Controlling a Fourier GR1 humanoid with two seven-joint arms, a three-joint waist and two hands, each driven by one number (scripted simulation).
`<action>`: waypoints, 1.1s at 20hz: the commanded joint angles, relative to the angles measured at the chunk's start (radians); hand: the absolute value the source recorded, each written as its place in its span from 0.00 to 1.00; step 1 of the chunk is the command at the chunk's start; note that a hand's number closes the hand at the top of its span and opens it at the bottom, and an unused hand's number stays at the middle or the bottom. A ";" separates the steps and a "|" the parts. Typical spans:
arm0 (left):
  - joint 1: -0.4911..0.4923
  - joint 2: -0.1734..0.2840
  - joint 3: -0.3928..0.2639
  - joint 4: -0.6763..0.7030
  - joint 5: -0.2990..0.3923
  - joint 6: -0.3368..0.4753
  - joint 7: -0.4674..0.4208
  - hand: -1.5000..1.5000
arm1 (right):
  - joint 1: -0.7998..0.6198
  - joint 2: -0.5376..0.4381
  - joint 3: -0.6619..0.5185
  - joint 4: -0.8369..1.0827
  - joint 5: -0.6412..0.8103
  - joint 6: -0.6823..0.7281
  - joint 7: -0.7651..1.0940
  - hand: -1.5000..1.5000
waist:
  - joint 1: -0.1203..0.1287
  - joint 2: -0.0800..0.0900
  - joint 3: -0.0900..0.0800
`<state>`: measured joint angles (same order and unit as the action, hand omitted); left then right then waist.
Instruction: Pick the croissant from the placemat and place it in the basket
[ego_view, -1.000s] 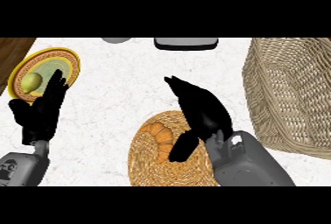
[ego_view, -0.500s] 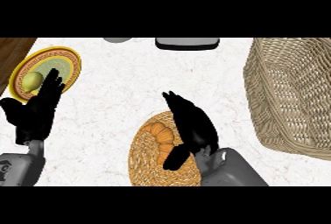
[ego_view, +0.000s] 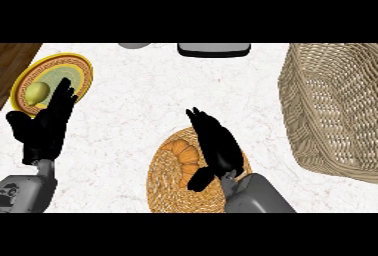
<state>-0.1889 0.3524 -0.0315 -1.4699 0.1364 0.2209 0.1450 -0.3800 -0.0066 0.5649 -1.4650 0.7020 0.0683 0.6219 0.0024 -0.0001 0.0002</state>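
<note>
An orange croissant (ego_view: 182, 154) lies on a round woven placemat (ego_view: 166, 185) at the lower middle of the counter. My right hand (ego_view: 215, 147) hovers over the placemat's right half, fingers straight and pointing away from me, thumb down beside the croissant's right edge. It holds nothing and hides part of the croissant. The large wicker basket (ego_view: 332, 105) stands at the right edge, apart from the hand. My left hand (ego_view: 46, 127) rests open at the left, fingers up, overlapping a plate's lower edge.
A yellow-rimmed plate (ego_view: 70, 70) with a pale green fruit (ego_view: 38, 91) sits at the upper left. A grey flat object (ego_view: 213, 49) and a small grey round thing (ego_view: 133, 45) lie at the counter's far edge. Dark wood (ego_view: 13, 60) shows at the far left.
My right hand has drawn back toward me and leftward, coming down over the placemat beside the croissant. The left hand has shifted slightly and stays open.
</note>
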 joint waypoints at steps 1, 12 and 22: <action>0.007 -0.005 0.050 0.029 -0.001 -0.053 -0.035 0.50 | 0.012 0.006 0.012 0.071 0.033 -0.086 -0.066 0.00 | 0.001 0.000 0.000; -0.001 -0.081 0.057 -0.039 -0.077 -0.048 0.036 0.50 | 0.006 0.007 0.090 0.112 -0.020 -0.173 -0.055 0.00 | 0.002 0.000 0.000; 0.045 -0.084 0.106 0.007 -0.095 -0.110 -0.041 0.50 | -0.007 0.007 0.103 0.264 0.027 -0.224 -0.086 0.00 | 0.002 0.001 0.000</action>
<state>-0.1797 0.2814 0.0623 -1.4855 0.0553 0.1249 0.1588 -0.3967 -0.0001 0.6833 -1.2742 0.7078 -0.1310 0.5932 0.0049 0.0001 0.0001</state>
